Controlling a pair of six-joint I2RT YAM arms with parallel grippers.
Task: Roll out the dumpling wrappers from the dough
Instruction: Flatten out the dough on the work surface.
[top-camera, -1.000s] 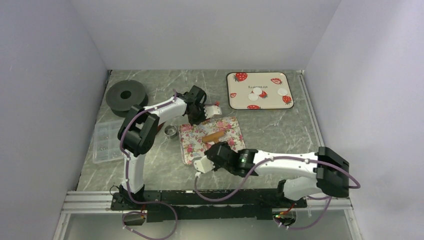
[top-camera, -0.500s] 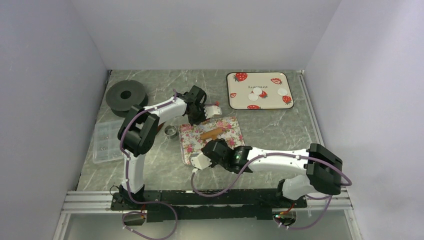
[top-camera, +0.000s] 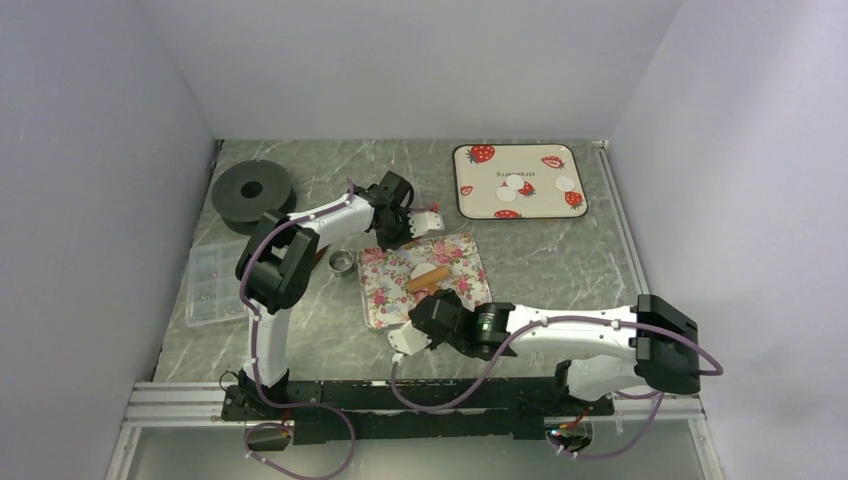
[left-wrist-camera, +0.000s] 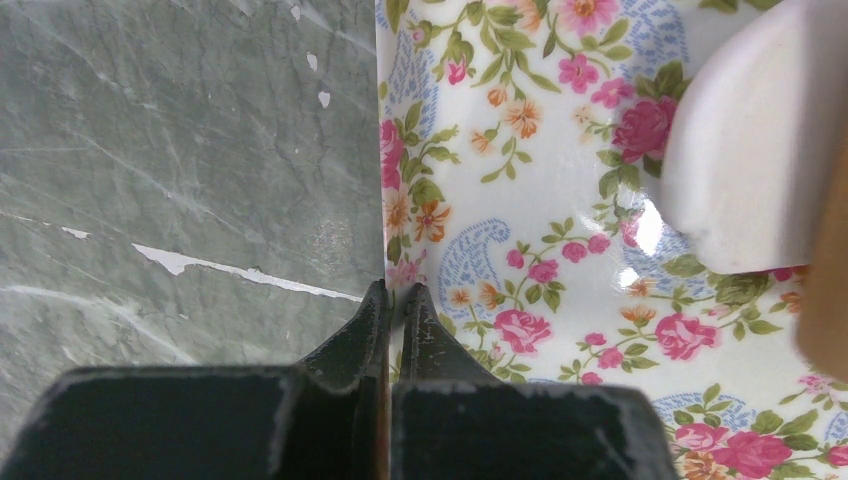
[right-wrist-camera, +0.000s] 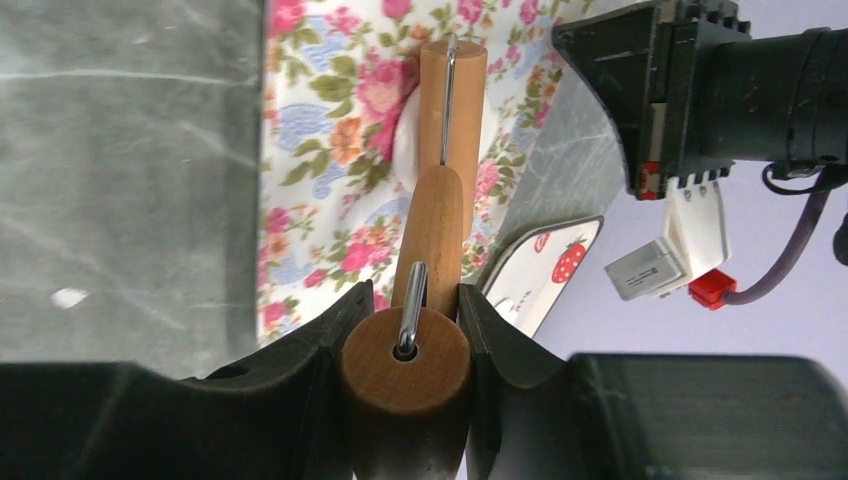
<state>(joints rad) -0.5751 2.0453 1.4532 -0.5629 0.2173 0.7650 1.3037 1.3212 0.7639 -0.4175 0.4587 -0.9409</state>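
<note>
**Top view.** Floral mat (top-camera: 385, 290) lies on the bench (top-camera: 560, 260). Pin (top-camera: 428, 277) rests across the mat's middle, with white dough (top-camera: 420, 268) showing at its far side. Right pincer (top-camera: 430, 298) sits over the mat's near half, at the pin. Left pincer (top-camera: 397, 243) is at the mat's far edge. Strawberry tray (top-camera: 478, 172) is beyond the mat, to the far right, well apart from it. Three wrappers (top-camera: 516, 183) lie flat on the tray. Metal ring (top-camera: 342, 262) stands just left of the mat. Clear box (top-camera: 212, 283) is farther left of the mat. Black disc (top-camera: 252, 190) is far left of the mat.

**Left wrist view.** Left pincer (left-wrist-camera: 395, 292) has its fingers pressed together, the tips down right at the mat (left-wrist-camera: 520, 270) edge, where it meets the bench (left-wrist-camera: 180, 150). Cannot tell whether the edge is caught between them. Dough (left-wrist-camera: 750, 150) lies flat on the mat, up and to the right. A blurred piece of the pin (left-wrist-camera: 828, 270) touches it at the frame's right edge.

**Right wrist view.** Right pincer (right-wrist-camera: 405, 330) is pinching the pin (right-wrist-camera: 450, 120) by its near handle, one finger on each side. The pin lies on the mat (right-wrist-camera: 320, 150), and its roller rests on the dough (right-wrist-camera: 404, 145). Part of the tray (right-wrist-camera: 540, 282) shows past the mat's right edge.
</note>
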